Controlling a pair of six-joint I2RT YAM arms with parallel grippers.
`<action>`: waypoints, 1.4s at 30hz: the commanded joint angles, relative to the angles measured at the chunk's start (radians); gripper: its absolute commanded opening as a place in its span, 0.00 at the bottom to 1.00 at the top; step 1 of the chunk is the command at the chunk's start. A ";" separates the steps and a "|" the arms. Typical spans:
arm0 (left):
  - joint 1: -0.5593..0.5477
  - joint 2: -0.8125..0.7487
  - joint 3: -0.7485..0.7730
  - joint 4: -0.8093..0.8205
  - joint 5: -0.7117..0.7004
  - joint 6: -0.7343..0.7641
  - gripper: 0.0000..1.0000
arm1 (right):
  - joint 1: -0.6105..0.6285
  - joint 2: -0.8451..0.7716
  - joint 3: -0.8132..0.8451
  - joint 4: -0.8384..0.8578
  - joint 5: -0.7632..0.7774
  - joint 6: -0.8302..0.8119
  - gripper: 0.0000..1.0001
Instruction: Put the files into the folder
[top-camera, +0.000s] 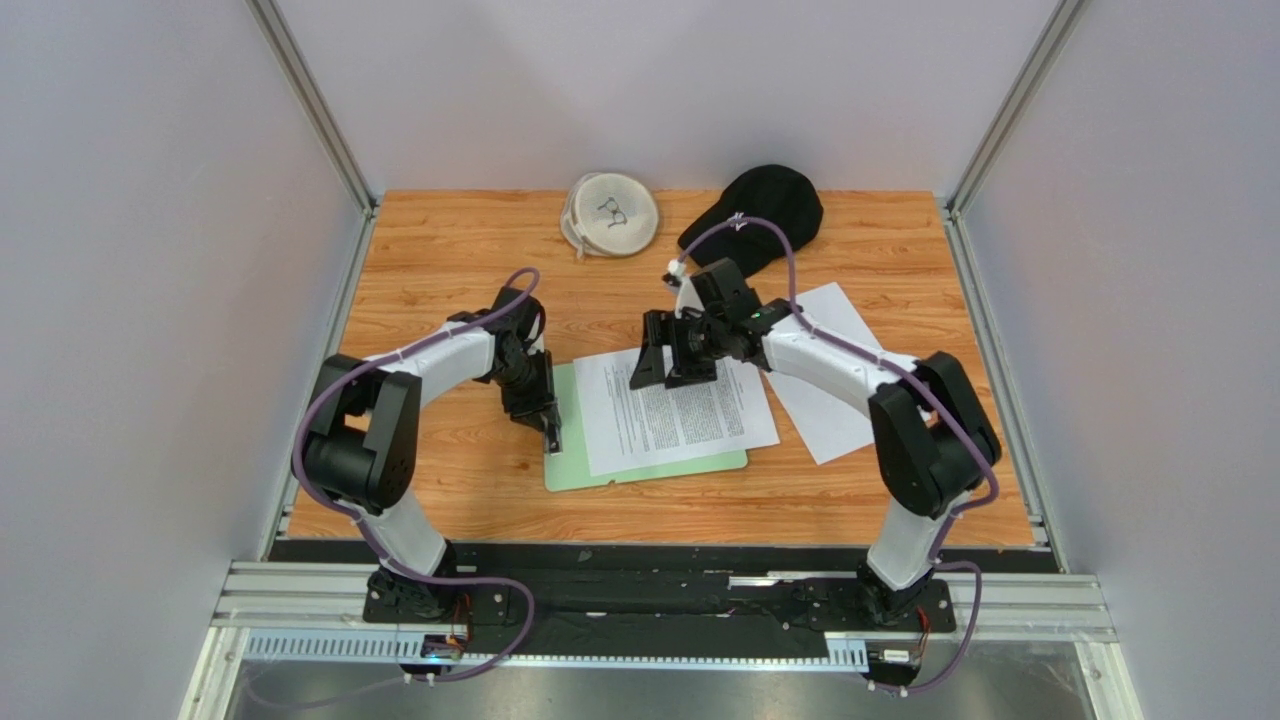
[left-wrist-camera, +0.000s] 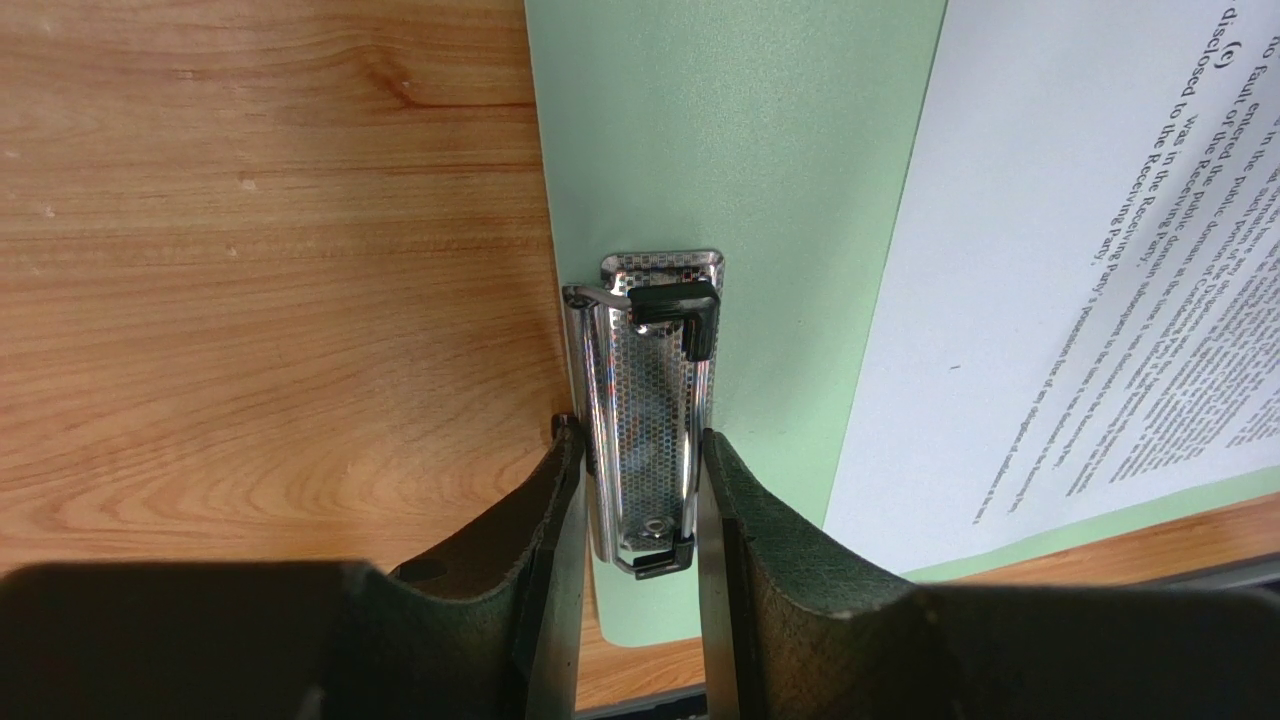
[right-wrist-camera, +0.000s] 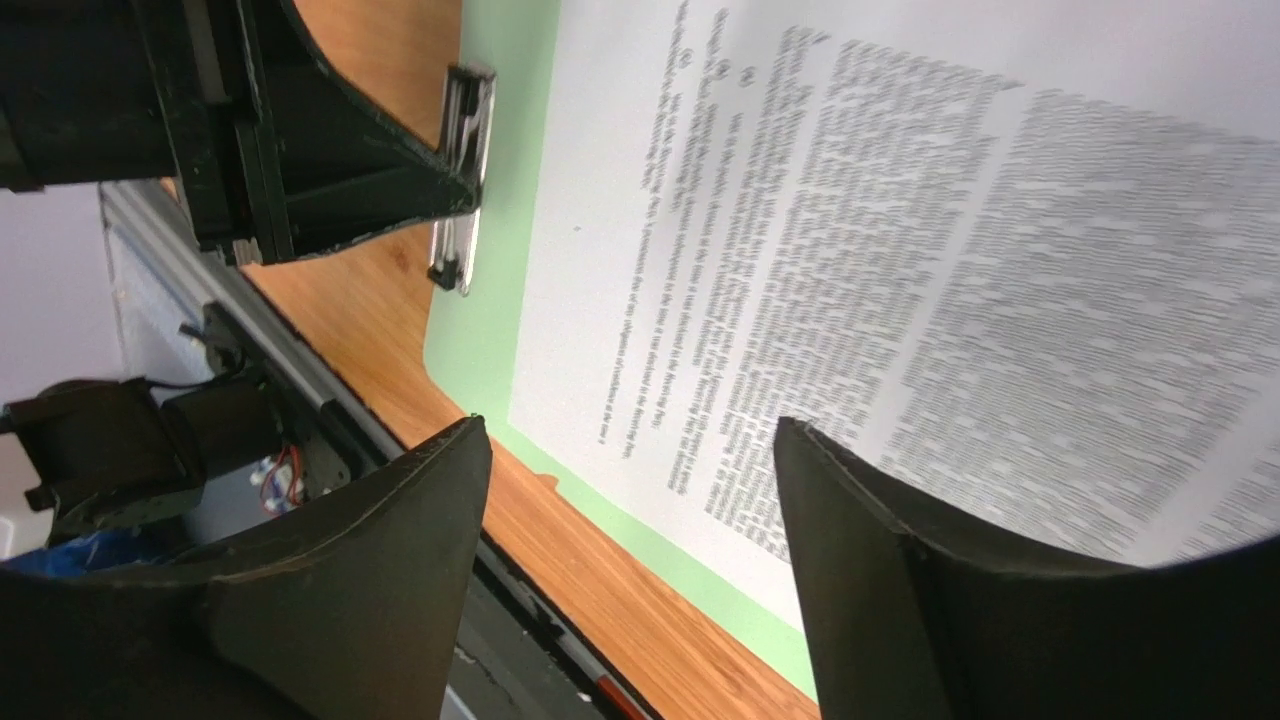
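The mint-green folder (top-camera: 571, 458) lies flat at the table's middle, its metal clip (left-wrist-camera: 655, 405) at the left short end. A printed sheet (top-camera: 676, 413) lies text-up on it, also in the left wrist view (left-wrist-camera: 1082, 255) and the right wrist view (right-wrist-camera: 902, 255). A strip of bare green separates its edge from the clip. My left gripper (left-wrist-camera: 639, 480) is shut on the clip, one finger on each side. My right gripper (right-wrist-camera: 631, 450) is open and empty, hovering over the printed sheet's far edge (top-camera: 669, 360). More white sheets (top-camera: 834, 383) lie to the right, partly under the right arm.
A black cap (top-camera: 759, 210) and a round white object (top-camera: 610, 213) sit at the back of the wooden table (top-camera: 436, 270). Grey walls stand on both sides. The metal rail (top-camera: 661, 593) with the arm bases runs along the near edge.
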 joint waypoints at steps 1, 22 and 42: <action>-0.006 -0.032 -0.005 0.034 -0.009 -0.013 0.00 | -0.037 -0.075 0.034 -0.135 0.173 -0.111 0.75; -0.008 -0.021 0.000 0.014 -0.032 -0.044 0.00 | 0.320 -0.035 -0.064 0.091 0.449 -0.315 0.82; -0.008 -0.023 0.000 0.019 -0.006 -0.048 0.00 | 0.492 0.143 -0.032 0.150 0.714 -0.381 0.77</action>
